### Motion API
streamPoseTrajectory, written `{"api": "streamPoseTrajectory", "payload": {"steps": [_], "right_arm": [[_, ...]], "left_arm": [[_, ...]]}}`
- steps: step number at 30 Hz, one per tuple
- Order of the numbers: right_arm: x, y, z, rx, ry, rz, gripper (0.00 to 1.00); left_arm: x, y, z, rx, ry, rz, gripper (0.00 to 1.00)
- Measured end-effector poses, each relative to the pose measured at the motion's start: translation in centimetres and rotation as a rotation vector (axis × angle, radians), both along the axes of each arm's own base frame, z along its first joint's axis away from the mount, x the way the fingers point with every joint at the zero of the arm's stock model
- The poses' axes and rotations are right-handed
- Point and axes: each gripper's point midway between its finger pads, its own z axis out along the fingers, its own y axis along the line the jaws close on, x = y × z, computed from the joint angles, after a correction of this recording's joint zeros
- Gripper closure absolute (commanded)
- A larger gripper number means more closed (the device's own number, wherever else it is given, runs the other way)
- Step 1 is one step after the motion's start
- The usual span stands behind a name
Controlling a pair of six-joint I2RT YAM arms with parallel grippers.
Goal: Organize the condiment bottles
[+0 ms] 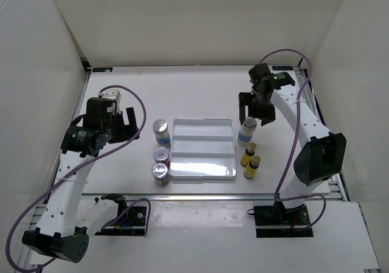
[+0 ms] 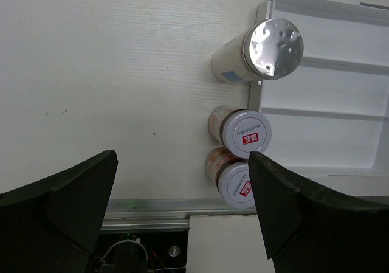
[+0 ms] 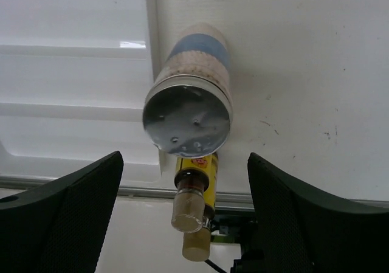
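The tall blue-labelled bottle (image 1: pixel 247 131) stands upright just off the right edge of the tray (image 1: pixel 203 163), towards its far corner. 2 yellow bottles (image 1: pixel 248 155) stand in a row on the near side of it. The right claw (image 1: pixel 255 113) hangs above its silver cap (image 3: pixel 188 118), jaws apart on either side and touching nothing. For a good grip, I judge it should drop straight down until the fingers flank the body below the cap, then close gently, since the nearest yellow bottle looks close enough to knock. Left of the tray, 1 tall bottle (image 1: pixel 160 130) and 2 short jars (image 1: pixel 161 155) stand in line. The left claw (image 1: pixel 129 126) hangs open beside them, holding nothing.
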Motion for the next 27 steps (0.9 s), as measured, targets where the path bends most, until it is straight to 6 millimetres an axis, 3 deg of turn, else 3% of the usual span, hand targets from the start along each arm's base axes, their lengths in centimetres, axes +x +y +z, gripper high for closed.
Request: {"api": "streamPoseTrajectory", "payload": {"steps": [7, 8, 14, 18, 27], "right_arm": [[-0.1, -0.2, -3.1, -0.037, 0.092, -0.011, 0.34], [0.0, -0.2, -3.3, -0.038, 0.096, -0.01, 0.41], [0.4, -0.1, -3.1, -0.042, 0.092, -0.003, 0.6], [1.3, -0.1, -2.0, -0.049, 0.065, 0.007, 0.69], [4.8, 1.3, 4.9, 0.013, -0.133, 0.033, 0.77]], "left_arm": [[0.1, -0.2, -0.4, 0.0, 0.023, -0.01, 0.0], [0.1, -0.2, -0.5, -0.002, 0.024, -0.012, 0.0], [0.1, -0.4, -0.7, -0.006, 0.036, -0.018, 0.0], [0.2, -0.4, -0.9, -0.005, 0.045, -0.019, 0.0], [0.2, -0.5, -0.9, -0.005, 0.048, -0.019, 0.0]]}}
